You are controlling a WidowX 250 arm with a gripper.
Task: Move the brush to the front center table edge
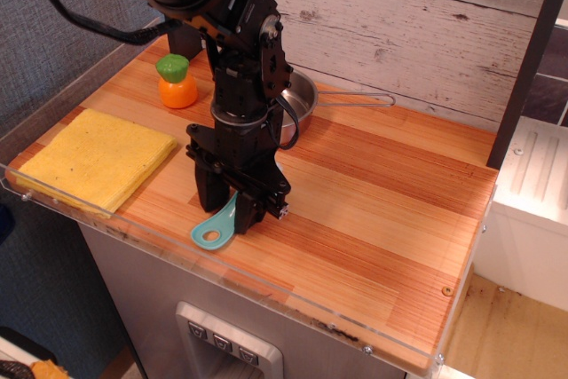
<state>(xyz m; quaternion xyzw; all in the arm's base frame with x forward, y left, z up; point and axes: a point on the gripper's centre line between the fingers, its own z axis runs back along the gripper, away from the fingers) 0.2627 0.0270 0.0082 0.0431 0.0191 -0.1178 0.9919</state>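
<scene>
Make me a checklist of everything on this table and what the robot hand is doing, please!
Surface: striped wood tabletop with a clear acrylic lip along the front table edge.
Job's things: teal brush held tilted, its holed handle end close to the front edge, near the middle.
Clutter: yellow cloth at the left; orange toy with green top at the back left; metal pan behind the arm, handle pointing right.
Grippers: gripper shut on the brush, pointing down.
Cables: black cable looping off the arm.
Surroundings: weathered plank wall behind; white unit at the right.
</scene>
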